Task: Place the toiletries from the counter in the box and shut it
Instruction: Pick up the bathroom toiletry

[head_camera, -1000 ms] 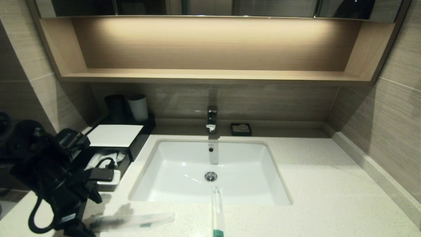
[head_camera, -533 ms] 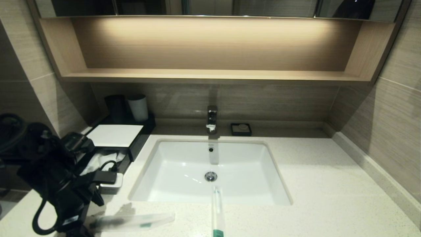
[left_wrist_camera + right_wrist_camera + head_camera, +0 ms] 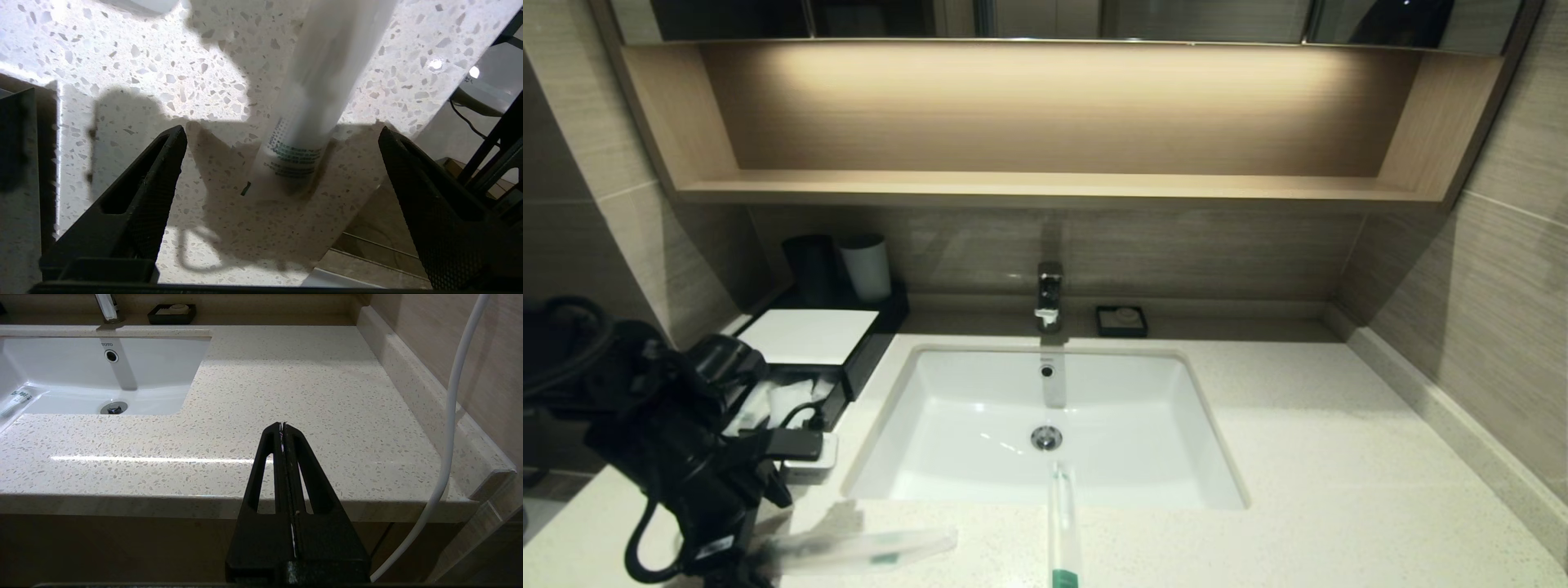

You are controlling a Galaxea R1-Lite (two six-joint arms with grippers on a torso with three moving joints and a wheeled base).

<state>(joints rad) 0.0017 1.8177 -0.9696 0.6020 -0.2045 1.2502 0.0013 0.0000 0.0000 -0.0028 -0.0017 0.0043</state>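
My left gripper (image 3: 281, 130) is open, hanging low over the counter (image 3: 1339, 490) near its front left corner. One clear sleeve (image 3: 318, 90) with green print lies on the stone just ahead of the fingers, its near end between them, untouched; from the head it shows as the sleeve (image 3: 866, 549) beside my left arm (image 3: 686, 457). A second sleeve (image 3: 1062, 531) lies across the sink's front rim. The black box (image 3: 809, 335) stands at the back left, its drawer (image 3: 788, 400) pulled out with pale packets inside. My right gripper (image 3: 283, 425) is shut and empty at the counter's front right edge.
The white sink (image 3: 980, 408) fills the middle, with the faucet (image 3: 1049, 294) behind it. A black cup (image 3: 809, 265) and a white cup (image 3: 866, 265) stand behind the box. A small black dish (image 3: 1121, 321) sits by the back wall. A white cable (image 3: 449, 416) hangs near my right gripper.
My left arm has shifted a little to the right and lower, toward the sleeve at the front left. More of the open drawer shows. Nothing else moved.
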